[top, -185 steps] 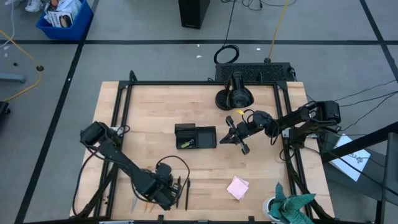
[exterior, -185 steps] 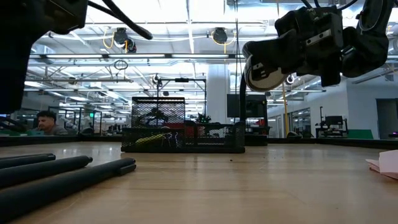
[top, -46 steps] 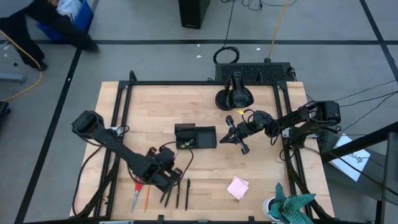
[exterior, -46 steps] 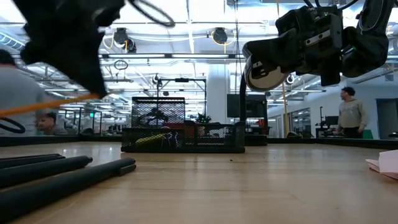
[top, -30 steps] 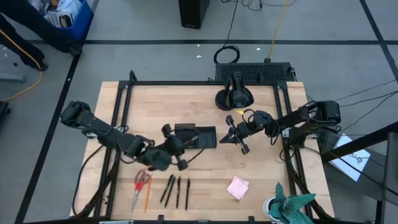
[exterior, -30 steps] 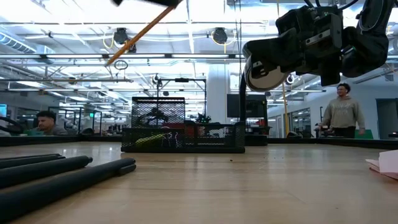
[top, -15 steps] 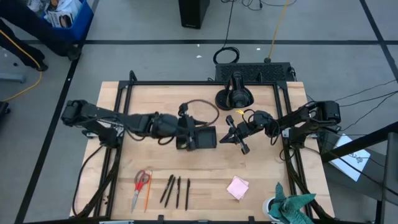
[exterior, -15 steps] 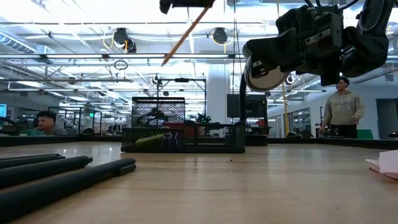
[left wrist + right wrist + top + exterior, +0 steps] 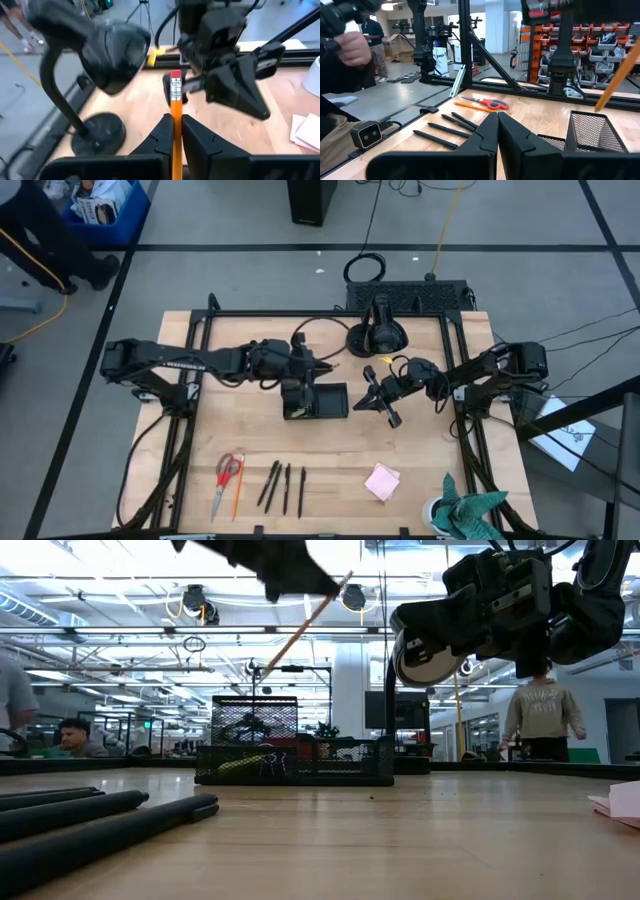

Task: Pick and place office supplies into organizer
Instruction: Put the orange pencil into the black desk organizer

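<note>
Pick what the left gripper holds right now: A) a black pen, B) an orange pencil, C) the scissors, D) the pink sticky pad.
B: the left gripper is clamped on an orange pencil, eraser end up, over the organizer; the scissors lie on the table.

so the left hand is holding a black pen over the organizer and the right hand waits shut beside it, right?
Not quite: the left hand grips an orange pencil, not a black pen, as the left wrist view shows. It is over the organizer, and the right hand waits shut beside it.
</note>
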Controlling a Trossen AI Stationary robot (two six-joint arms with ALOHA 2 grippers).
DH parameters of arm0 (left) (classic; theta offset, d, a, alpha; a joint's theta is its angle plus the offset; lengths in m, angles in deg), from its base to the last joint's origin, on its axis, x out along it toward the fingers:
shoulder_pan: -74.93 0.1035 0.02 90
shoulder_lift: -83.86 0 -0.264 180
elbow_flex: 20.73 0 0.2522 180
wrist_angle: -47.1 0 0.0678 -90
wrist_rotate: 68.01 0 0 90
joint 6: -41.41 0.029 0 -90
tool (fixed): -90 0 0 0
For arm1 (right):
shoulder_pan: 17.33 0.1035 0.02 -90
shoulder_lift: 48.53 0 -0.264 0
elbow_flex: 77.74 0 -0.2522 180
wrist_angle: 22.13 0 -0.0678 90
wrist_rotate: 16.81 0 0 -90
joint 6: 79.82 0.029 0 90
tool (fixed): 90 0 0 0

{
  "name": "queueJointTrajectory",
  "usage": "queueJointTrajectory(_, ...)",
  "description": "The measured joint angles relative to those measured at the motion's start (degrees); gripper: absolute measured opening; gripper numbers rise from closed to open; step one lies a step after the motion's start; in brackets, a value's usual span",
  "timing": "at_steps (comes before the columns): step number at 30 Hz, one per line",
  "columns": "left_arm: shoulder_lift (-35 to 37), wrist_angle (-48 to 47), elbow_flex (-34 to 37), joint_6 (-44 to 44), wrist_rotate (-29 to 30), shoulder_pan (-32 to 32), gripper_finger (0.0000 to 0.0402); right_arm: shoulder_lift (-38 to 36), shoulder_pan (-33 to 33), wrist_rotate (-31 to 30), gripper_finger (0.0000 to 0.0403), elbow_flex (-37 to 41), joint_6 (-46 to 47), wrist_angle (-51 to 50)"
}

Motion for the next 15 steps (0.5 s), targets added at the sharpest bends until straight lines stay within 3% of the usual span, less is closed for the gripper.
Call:
queueJointTrajectory(9,0.0,20.6,13.6,-4.8,-5.1,2.9,0.0026,0.0,0.0,0.0,0.0004,0.0,0.0,-1.0)
queueJointTrajectory(15,0.0,24.4,18.7,-3.3,-5.5,3.0,0.0032,0.0,0.0,0.0,0.0004,0.0,-0.1,-1.1)
